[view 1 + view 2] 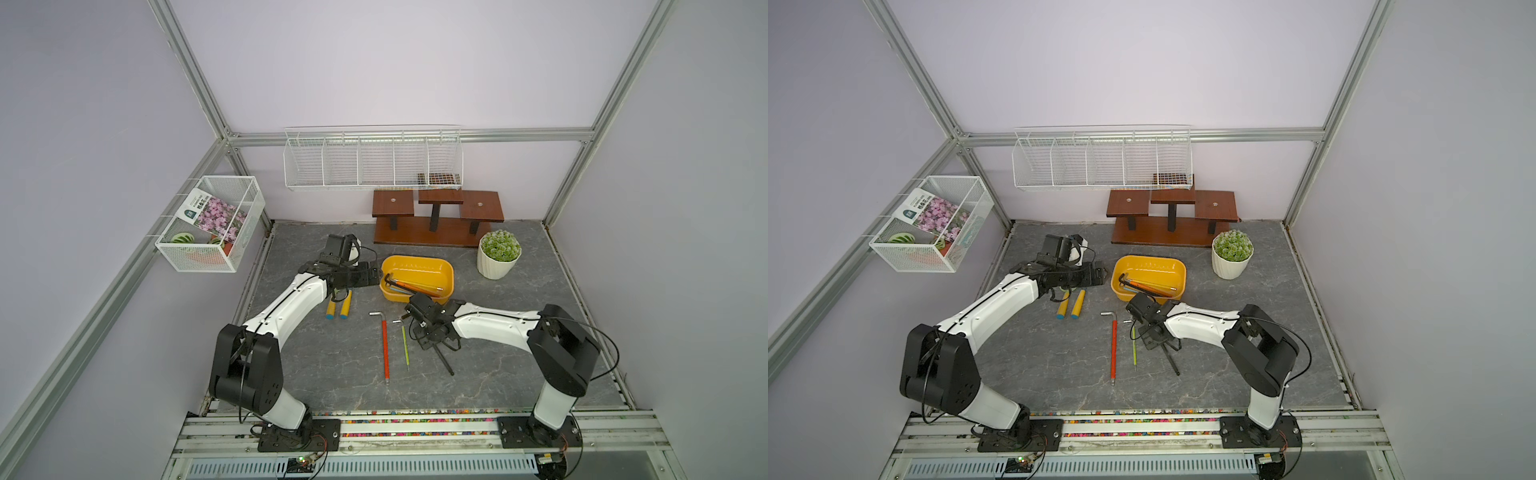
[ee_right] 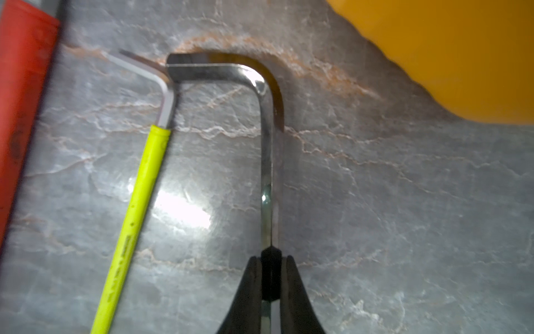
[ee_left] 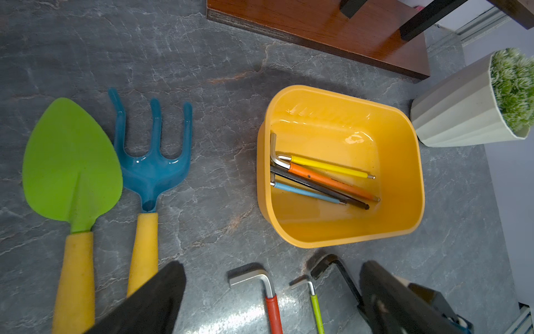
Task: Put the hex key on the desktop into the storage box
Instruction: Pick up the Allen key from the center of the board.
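Observation:
My right gripper [image 2: 271, 269] is shut on the black sleeve of a black hex key [image 2: 267, 162]. That key lies low over the desktop [image 1: 332, 365], just in front of the yellow storage box [image 1: 415, 259]; whether it touches the desktop I cannot tell. In both top views the right gripper [image 1: 432, 336] [image 1: 1156, 334] covers the key's upper part. A red hex key [image 1: 385, 349] and a thin green hex key [image 1: 405, 345] lie side by side to its left. Several hex keys [image 3: 326, 179] lie inside the box. My left gripper [image 3: 273, 269] hangs open and empty left of the box.
A green trowel [image 3: 72, 162] and a blue hand rake [image 3: 153, 162] with yellow handles lie under the left arm. A potted plant [image 1: 498, 253] stands right of the box, with a wooden stand [image 1: 436, 216] behind. White wire baskets [image 1: 374, 162] hang on the walls.

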Controlling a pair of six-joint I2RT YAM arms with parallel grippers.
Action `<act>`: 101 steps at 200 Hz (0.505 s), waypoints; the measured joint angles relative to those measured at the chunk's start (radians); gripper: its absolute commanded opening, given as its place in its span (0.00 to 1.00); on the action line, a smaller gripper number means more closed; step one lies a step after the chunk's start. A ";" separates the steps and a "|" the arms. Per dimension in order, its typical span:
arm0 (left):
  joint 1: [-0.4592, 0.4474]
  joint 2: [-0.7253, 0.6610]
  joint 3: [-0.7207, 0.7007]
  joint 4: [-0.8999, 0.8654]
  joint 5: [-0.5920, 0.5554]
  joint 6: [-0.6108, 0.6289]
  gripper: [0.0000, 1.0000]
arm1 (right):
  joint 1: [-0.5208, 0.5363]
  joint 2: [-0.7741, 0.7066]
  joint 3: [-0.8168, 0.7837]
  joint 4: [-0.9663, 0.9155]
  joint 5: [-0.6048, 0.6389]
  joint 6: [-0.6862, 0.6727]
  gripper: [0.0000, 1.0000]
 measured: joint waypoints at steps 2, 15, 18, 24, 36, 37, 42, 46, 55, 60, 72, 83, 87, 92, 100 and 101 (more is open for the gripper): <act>0.000 0.000 0.000 0.000 0.000 0.000 0.99 | 0.000 -0.002 0.000 -0.001 0.000 0.000 0.00; 0.000 0.000 0.000 0.000 0.000 0.000 0.99 | 0.000 -0.018 0.000 -0.009 0.000 -0.001 0.00; 0.000 0.000 0.000 0.000 0.000 0.000 0.99 | 0.000 -0.023 0.000 -0.011 0.000 -0.001 0.00; 0.000 0.000 0.000 0.000 0.000 0.000 0.99 | 0.000 -0.031 0.002 -0.016 0.002 -0.003 0.00; 0.000 0.000 0.000 0.000 0.000 0.000 0.99 | 0.000 -0.045 0.006 -0.027 0.005 -0.007 0.00; 0.000 0.000 0.000 0.000 0.000 0.000 0.99 | 0.000 -0.047 0.007 -0.028 0.005 -0.008 0.00; 0.000 0.000 0.000 0.000 0.000 0.000 0.99 | 0.000 -0.052 0.010 -0.032 0.008 -0.008 0.00; 0.000 0.000 0.000 0.000 0.000 0.000 0.99 | 0.000 -0.056 0.013 -0.035 0.009 -0.009 0.00; 0.000 0.000 0.000 0.000 0.001 0.000 0.99 | 0.000 -0.062 0.018 -0.041 0.014 -0.014 0.00; 0.000 0.000 0.000 0.000 0.001 0.000 0.99 | 0.000 -0.065 0.023 -0.045 0.018 -0.016 0.00; 0.000 0.000 0.000 0.000 0.002 0.000 0.99 | 0.000 -0.070 0.034 -0.053 0.023 -0.025 0.00; 0.000 0.000 0.000 0.000 0.003 0.000 0.99 | 0.000 -0.074 0.040 -0.058 0.023 -0.032 0.00; 0.000 0.000 0.000 0.000 0.003 0.000 0.99 | 0.000 -0.075 0.043 -0.060 0.023 -0.034 0.00; 0.000 -0.001 0.000 0.000 0.003 0.000 0.99 | 0.000 -0.077 0.045 -0.061 0.022 -0.036 0.00; 0.000 -0.002 0.000 0.000 0.004 0.000 0.99 | 0.000 -0.082 0.047 -0.061 0.023 -0.038 0.00; 0.000 -0.002 0.000 0.000 0.004 0.000 0.99 | 0.000 -0.083 0.047 -0.061 0.022 -0.038 0.00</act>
